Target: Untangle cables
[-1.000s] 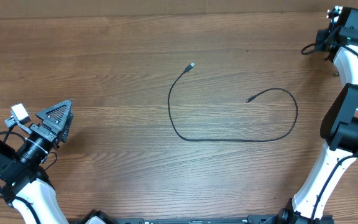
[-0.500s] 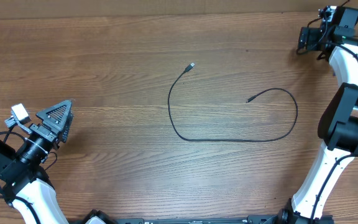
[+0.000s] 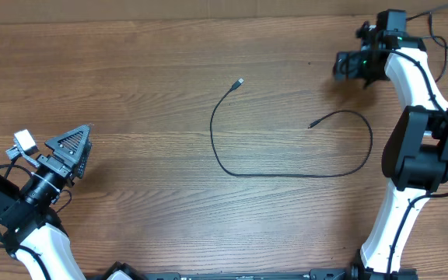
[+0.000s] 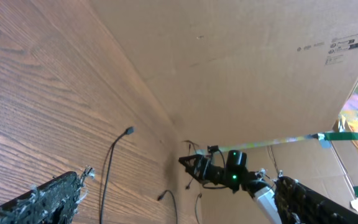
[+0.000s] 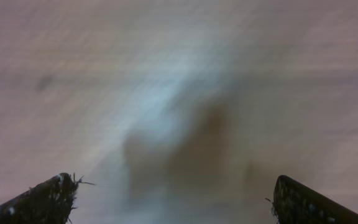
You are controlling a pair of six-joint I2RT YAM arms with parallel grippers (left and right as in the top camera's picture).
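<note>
— Right gripper (image 3: 347, 66) was spread wide and empty at the table's (image 3: 131, 62) far right. The left gripper (image 3: 78, 149) was likewise spread, at the near left.
— And the cable (image 3: 286, 175)?
— One open loop mid-table, apart from both. My concern: my right wrist view was smeared, so a descent could miss the thin cord or drag it across itself.

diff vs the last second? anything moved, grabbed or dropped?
Right hand swung from the far right corner of the table leftward and slightly nearer the robot. It is now beyond the cable loop, not touching it, jaws open and empty. No grab or drop visible. Cable kept its open-loop shape and place. Left hand unmoved, open.
</note>
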